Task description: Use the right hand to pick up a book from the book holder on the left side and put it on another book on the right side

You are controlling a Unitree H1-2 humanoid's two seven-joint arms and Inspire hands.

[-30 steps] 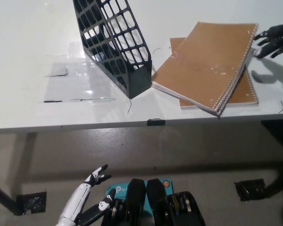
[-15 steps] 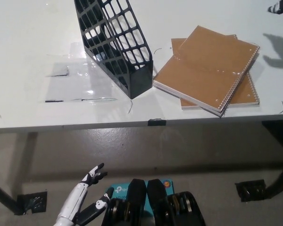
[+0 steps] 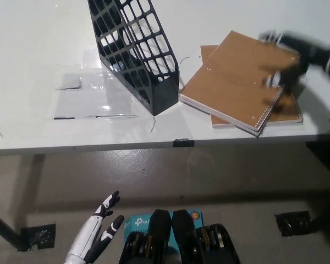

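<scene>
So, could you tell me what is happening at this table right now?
The black right robot hand, blurred with motion, is over the far corner of the top brown spiral notebook, which lies on a second notebook to the right of the black mesh book holder. The holder looks empty. The white left robot hand rests low, below the white table.

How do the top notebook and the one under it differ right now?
The top notebook lies skewed, its corner pointing away, while the bottom notebook sits squarer to the table edge. The top one shows its whole cover and a spiral edge; the bottom one shows only strips and corners. The blurred right hand hangs over both. Both have brown covers.
</scene>
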